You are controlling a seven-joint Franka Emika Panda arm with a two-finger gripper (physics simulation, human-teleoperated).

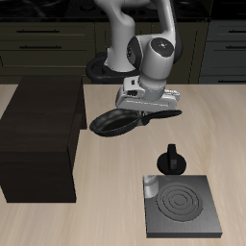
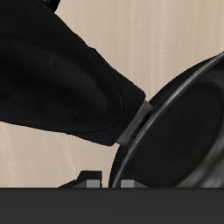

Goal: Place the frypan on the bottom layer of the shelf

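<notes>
Frypan (image 1: 113,122) in clenched jaws above table, tilted, rim end toward shelf (image 1: 43,125).

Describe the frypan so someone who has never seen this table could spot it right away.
Start at the shelf, the big dark box on the wooden table. Just beside its open side, the gripper holds the frypan tilted in the air. Unlike the square ringed stove plate and its small control knob, it is round, shallow and off the table.
</notes>
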